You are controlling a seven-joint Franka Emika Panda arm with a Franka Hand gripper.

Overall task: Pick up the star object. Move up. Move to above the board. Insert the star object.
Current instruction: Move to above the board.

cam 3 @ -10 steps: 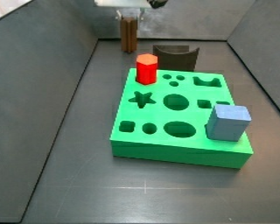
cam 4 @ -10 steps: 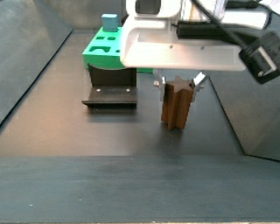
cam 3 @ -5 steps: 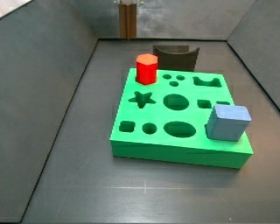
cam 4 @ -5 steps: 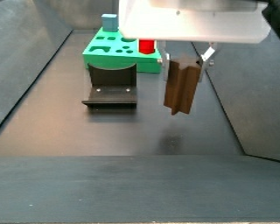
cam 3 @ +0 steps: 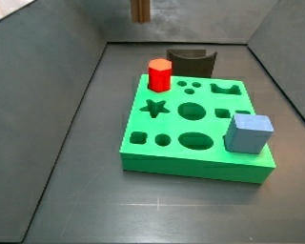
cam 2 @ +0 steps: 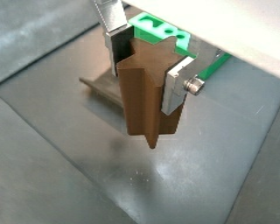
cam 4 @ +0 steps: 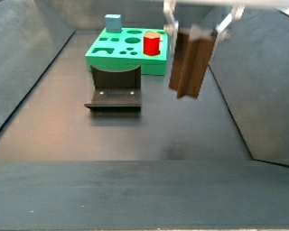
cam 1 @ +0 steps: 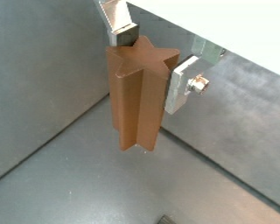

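Claw: the claw (cam 2: 143,68) is clamped on the tall brown ridged wooden star prism (cam 2: 145,98), hanging clear above the table (cam 4: 123,144).
Handling: seems rigid and light; gripped near its top, so it could swing.
Room: open floor below; the thick bright-green slab board (cam 4: 111,50) lies beyond, its star hole (cam 3: 154,108) unoccupied.
Edges: grey walls nearby.

Even, fairly dim lighting is seen in all views, with a soft shadow cast on the floor below the gripper (cam 4: 202,18) and slight blur throughout the small frames.
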